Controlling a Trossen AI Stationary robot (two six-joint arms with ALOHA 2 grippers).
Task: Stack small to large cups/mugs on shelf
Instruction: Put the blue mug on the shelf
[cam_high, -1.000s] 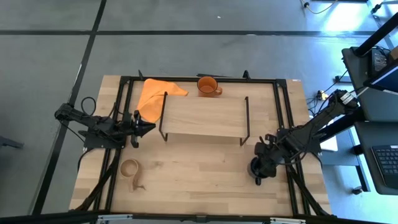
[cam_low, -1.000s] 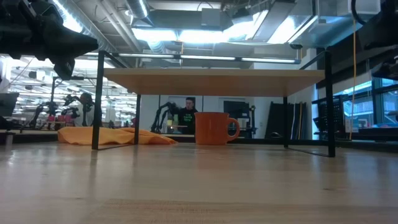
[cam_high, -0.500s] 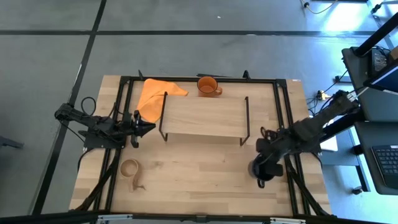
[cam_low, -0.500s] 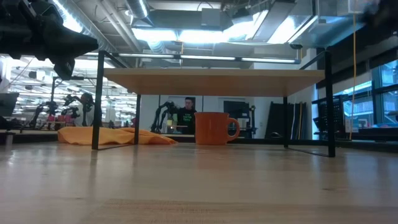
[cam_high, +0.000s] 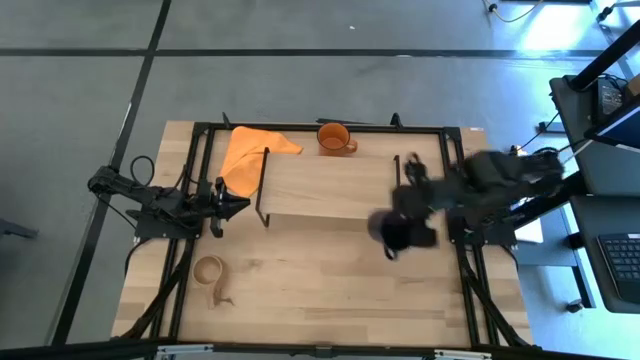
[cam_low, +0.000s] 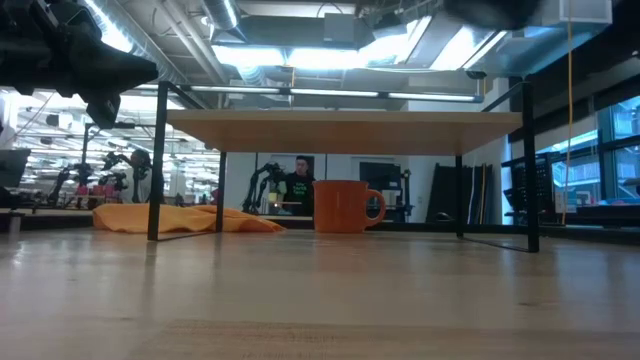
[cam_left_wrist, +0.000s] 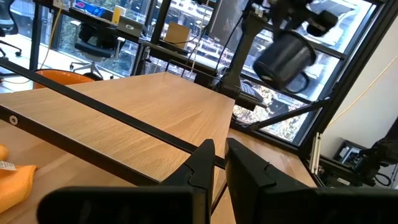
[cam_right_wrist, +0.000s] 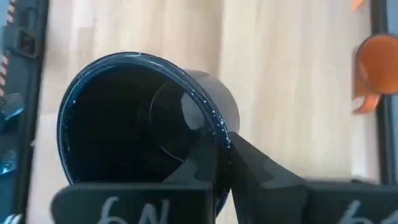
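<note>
Nearest the table's front edge, the tan wooden cup sits at about seven o'clock from the shelf, handle toward the front. The right gripper reaches in from three o'clock, fingers pinched on the rim of the dark mug, held in the air by the shelf's right front corner. The left gripper is held well above the table at nine o'clock, fingers nearly together and empty; the orange mug stands at twelve o'clock behind the shelf, beside the orange cloth.

Right gripper lifts the navy mug off the table and carries it toward the shelf; the mug now hangs in the air at the shelf's right front corner.
</note>
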